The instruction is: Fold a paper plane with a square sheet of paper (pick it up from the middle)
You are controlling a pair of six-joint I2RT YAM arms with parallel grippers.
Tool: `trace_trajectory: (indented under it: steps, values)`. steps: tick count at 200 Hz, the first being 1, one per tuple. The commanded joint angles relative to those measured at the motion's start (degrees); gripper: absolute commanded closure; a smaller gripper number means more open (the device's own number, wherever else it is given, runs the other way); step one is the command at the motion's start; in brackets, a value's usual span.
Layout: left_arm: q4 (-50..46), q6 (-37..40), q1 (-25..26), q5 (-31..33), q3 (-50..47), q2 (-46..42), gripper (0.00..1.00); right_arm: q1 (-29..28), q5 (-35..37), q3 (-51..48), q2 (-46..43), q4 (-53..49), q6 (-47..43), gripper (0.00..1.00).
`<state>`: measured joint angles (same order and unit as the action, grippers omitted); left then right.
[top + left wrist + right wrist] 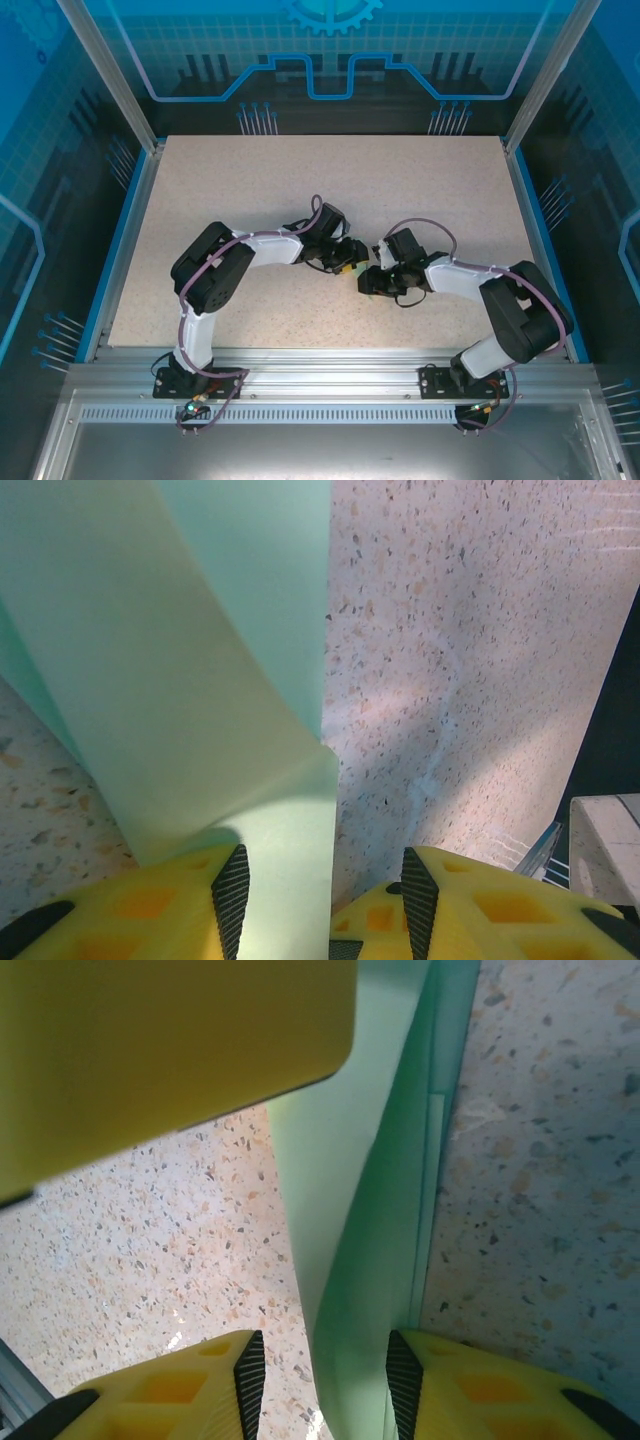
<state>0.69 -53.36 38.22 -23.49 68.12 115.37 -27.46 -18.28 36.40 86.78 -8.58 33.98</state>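
In the centre of the top view, over the speckled beige table top [250, 190], the left gripper [345, 262] and the right gripper [371, 279] meet nose to nose. The thin pale mint-green sheet of paper [190, 680], folded into layers, runs from the lower middle of the left wrist view to its upper left. It passes between the left gripper's spread jaws, just beside the ribbed black pad [232, 895]. In the right wrist view it stands between the right gripper's parted jaws, close against the black pad at lower right [402, 1380]. Neither pincer clamps it. A blurred yellow finger [150, 1050] sits at the upper left there.
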Motion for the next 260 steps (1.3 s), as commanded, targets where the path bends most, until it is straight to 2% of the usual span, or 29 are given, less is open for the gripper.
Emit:
trace_trajectory:
  steps: [1,106,145,173,260]
  values:
    - [-1.12,1.76,0.32,-1.53,1.33,1.00,0.52,-0.74,2.70,1.10,-1.53,-3.47,-1.17,0.59]
    - [-1.19,1.86,0.28,-2.09,1.82,1.32,0.52,-0.74,3.75,3.92,2.34,-5.69,-3.36,0.57]
    - [-1.17,1.68,0.32,-2.26,2.10,1.35,0.53,-0.81,3.86,3.41,4.08,-5.60,-3.20,0.61]
    - [-1.11,1.68,0.30,-2.43,2.18,1.26,0.52,-0.69,3.99,2.80,4.18,-5.23,-3.04,0.70]
    - [-1.53,1.83,0.21,-3.23,3.58,1.68,0.51,-0.57,3.25,1.92,5.39,-4.00,-2.36,0.77]
